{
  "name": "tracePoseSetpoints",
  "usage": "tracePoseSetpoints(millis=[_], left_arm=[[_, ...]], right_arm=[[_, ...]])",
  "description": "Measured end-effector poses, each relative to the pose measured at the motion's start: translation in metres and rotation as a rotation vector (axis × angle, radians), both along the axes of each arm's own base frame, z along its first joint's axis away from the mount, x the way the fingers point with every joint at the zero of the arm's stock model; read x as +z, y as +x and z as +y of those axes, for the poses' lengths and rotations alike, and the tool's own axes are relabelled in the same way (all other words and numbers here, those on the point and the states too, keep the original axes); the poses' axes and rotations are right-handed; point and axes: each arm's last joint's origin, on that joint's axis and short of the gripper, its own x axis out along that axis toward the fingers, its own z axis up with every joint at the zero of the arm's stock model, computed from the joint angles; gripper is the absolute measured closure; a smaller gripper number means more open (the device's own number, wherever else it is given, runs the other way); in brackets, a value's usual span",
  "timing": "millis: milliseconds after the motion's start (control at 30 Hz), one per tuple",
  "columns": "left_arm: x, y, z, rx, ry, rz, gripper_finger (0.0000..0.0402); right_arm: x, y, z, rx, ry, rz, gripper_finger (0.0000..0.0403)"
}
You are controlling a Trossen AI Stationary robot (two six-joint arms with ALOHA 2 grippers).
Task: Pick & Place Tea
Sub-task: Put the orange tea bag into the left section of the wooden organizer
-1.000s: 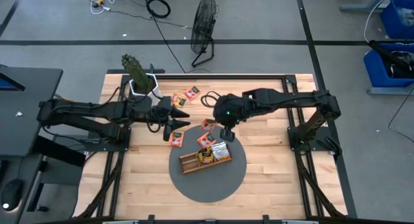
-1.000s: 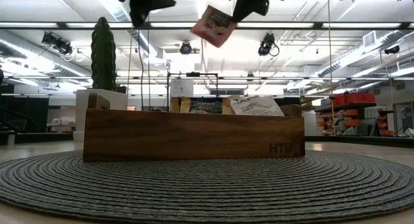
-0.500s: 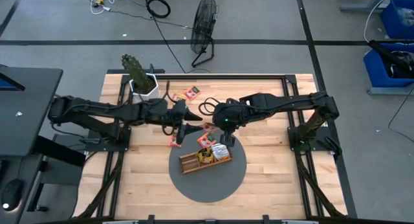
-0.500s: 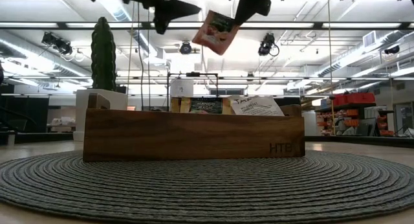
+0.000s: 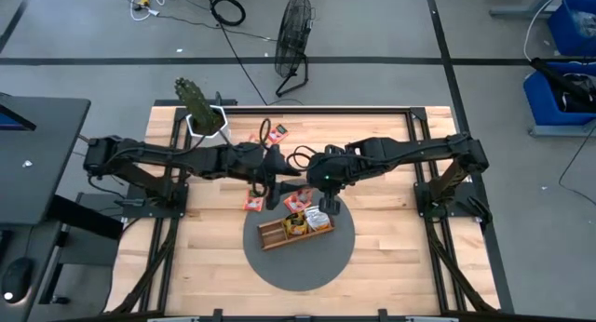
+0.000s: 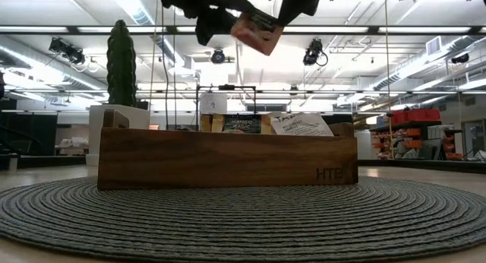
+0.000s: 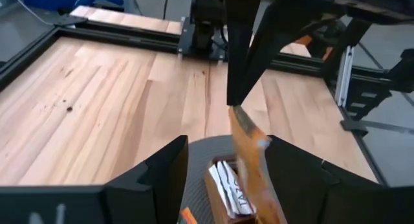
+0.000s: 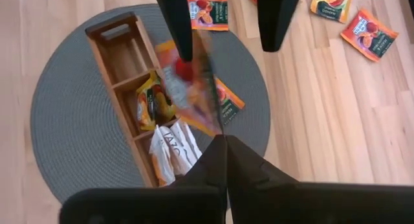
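**Sachet aloft between two grippers, over the mat**

Right gripper [image 8: 224, 141] clenched on one orange-red sachet [image 8: 191, 81], pinching its top edge. The sachet hangs in the air above the wooden tray [image 8: 107, 52]. It is blurred in the right wrist view and its label cannot be read.

Left gripper [image 7: 226, 146] stands wide, one finger [image 7: 162, 179] on each side of the hanging sachet. Cannot tell whether either pad touches it.

From overhead the held sachet is hidden under the two wrists where they meet, at about 12 o'clock from the tray. The low view shows it plainly, tilted and high over the tray, but cuts both grippers off at the top edge.

The right wrist view looks into the tray's compartments. A yellow-orange sachet [image 8: 152, 101] sits in the middle one and white sachets [image 8: 171, 149] in the end one. The low view shows only their top edges.

The tray sits on a round grey mat [image 5: 298, 257]. Loose sachets [image 5: 277, 132] lie on the bare table between 10 and 12 o'clock from the tray. One more [image 8: 226, 104] lies on the mat just beside the tray, partly behind the held sachet.

A potted cactus [image 5: 197, 100] stands at the table's 10 o'clock corner.
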Motion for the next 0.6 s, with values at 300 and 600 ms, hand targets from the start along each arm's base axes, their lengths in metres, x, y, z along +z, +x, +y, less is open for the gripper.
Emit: tracePoseSetpoints(millis=[300,600], left_arm=[[-0.0002,0.0001,-0.0004,-0.052,-0.002,-0.001,0.0248],[-0.0002,0.0,-0.0007,-0.079,-0.015,-0.001,0.0393]], right_arm=[[-0.0001,-0.0003,0.0006,0.009,-0.005,0.004,0.0403],[0.0003,0.0004,0.0008,0.011,-0.004,-0.005,0.0403]])
